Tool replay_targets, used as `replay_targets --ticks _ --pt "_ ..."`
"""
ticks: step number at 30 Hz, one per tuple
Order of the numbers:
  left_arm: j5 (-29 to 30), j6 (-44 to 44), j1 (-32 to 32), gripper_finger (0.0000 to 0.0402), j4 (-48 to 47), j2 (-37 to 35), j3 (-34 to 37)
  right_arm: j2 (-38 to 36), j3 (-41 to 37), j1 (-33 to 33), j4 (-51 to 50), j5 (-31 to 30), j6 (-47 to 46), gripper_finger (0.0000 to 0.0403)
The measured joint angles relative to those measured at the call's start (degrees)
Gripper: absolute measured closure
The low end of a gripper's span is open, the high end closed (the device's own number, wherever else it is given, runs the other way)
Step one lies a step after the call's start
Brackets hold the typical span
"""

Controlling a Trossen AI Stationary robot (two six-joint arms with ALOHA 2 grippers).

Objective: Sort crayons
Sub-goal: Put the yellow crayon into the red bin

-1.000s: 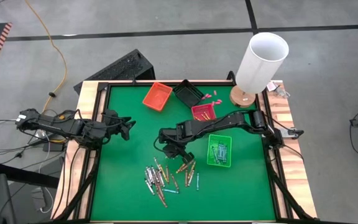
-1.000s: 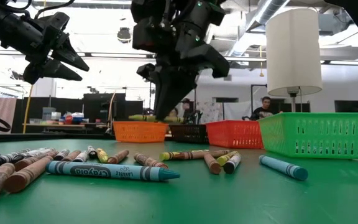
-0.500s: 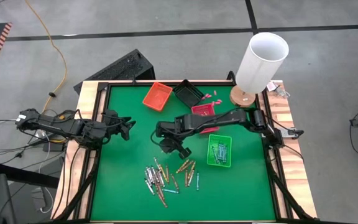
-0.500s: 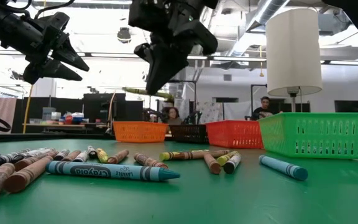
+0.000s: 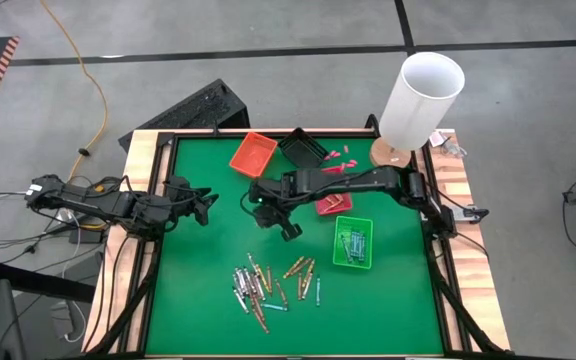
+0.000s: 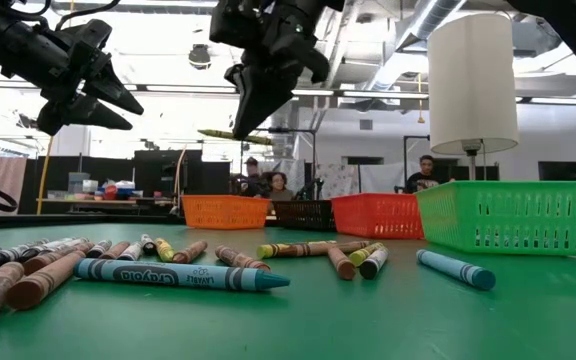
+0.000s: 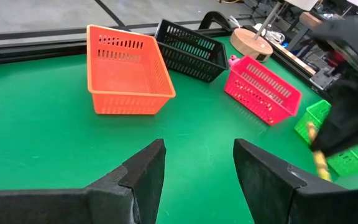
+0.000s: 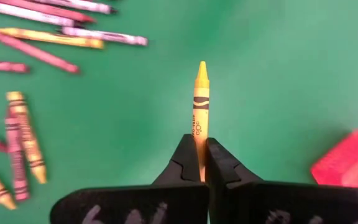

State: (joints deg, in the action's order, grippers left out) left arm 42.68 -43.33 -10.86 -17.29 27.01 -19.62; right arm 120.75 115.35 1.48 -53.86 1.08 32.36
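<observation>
The right gripper (image 5: 255, 200) hangs above the middle of the green felt table (image 5: 198, 270), its jaws pinched tight on a yellow wax crayon (image 8: 200, 109) that sticks straight out past the fingertips (image 8: 185, 163). In the low view that crayon (image 6: 230, 133) shows level in the air, well above the cloth.

The left gripper (image 5: 206, 204) waits raised over the table's left side, jaws parted and holding nothing.

The loose crayons (image 5: 268, 285), thin paper-wrapped sticks in blue, yellow-orange, grey and brown-red, lie scattered on the near middle of the table.

A green plastic mesh basket (image 5: 353, 242) sits to the right of that pile, with a few crayons inside. Farther off stand an orange plastic basket (image 5: 253, 154), a black plastic basket (image 5: 302, 148) just right of it, and a red plastic basket (image 5: 330, 195) partly under the right arm.

A white-shaded lamp (image 5: 420, 100) on a round wooden base stands at the far right corner.
</observation>
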Motion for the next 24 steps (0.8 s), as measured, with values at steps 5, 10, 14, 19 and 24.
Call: replay_targets --ticks 5,10,14,19,24 --pt "0.0 0.0 -0.01 0.0221 0.01 -0.01 0.0 0.0 1.24 1.91 -0.19 -1.54 -3.07 0.0402" --pt "0.0 0.0 -0.01 0.0221 0.01 0.01 0.0 0.0 2.39 4.36 -0.85 -1.65 -8.63 0.0402" --pt "0.0 0.0 0.01 0.0221 0.01 -0.01 0.0 0.0 3.59 7.27 -3.11 -4.25 -15.03 0.0401" --pt "-0.01 0.0 -0.01 0.0221 0.01 -0.01 0.0 -0.02 3.62 11.18 -5.83 -4.35 -21.07 0.04" --pt "0.0 0.0 -0.01 0.0221 0.01 -0.01 0.0 -0.02 3.6 14.38 -7.41 -4.33 -23.95 0.0399"
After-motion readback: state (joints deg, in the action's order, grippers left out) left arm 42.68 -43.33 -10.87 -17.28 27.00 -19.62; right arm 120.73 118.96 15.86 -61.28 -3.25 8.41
